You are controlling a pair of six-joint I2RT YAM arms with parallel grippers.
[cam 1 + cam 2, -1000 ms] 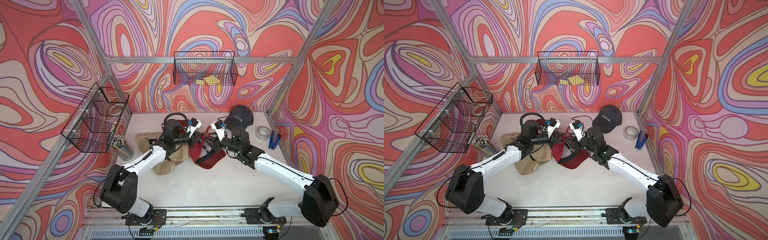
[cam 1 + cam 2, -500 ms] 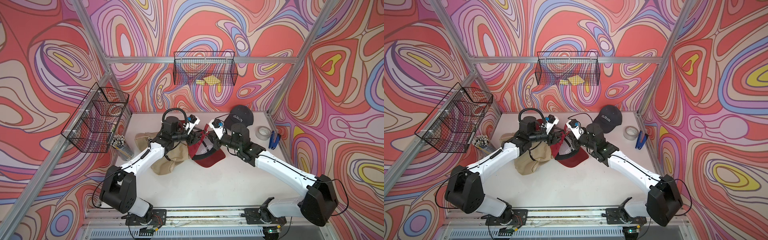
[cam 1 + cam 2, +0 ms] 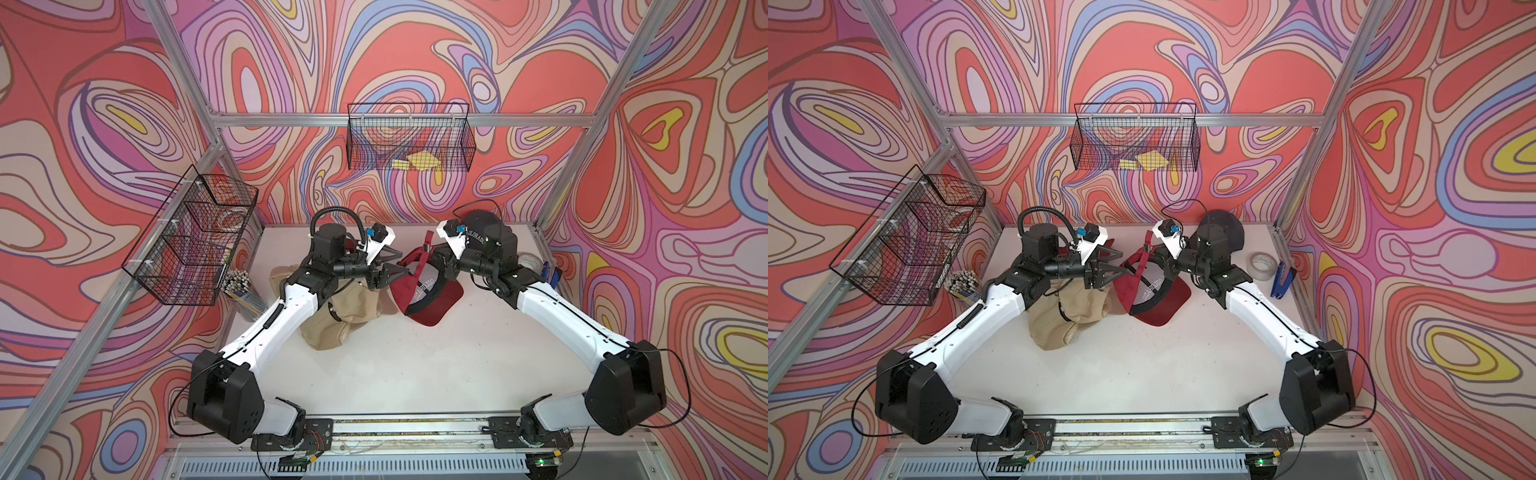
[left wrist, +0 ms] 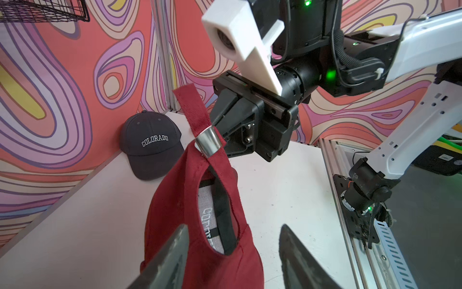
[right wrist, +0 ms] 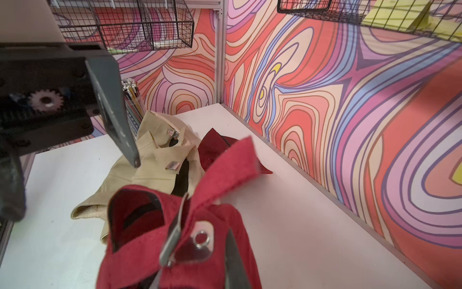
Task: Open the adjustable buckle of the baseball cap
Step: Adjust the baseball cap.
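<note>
The right pincer [image 4: 220,117] is pressed together on the strap [image 4: 193,110] of the red cap [image 3: 428,291], right beside the metal buckle [image 4: 208,142]. The cap hangs below that pincer with its brim lowest, close over the desk [image 3: 374,374]. The strap's loose tail stands up above the pincer's tips. The left pincer [image 3: 397,264] faces it with its 2 fingers spread and the cap's rear edge just ahead of their tips. I cannot tell whether they touch the cloth.

The cap looks light and soft, so hung from 1 grip it will likely sag and swing; only the brim should be stiff. The buckle is small, smooth metal, probably too slippery to pinch well. The flat woven tail is the better hold: take it across its width, close above the buckle, while the right pincer steadies the buckle side. Tugging the crown would only stretch the cloth.
</note>
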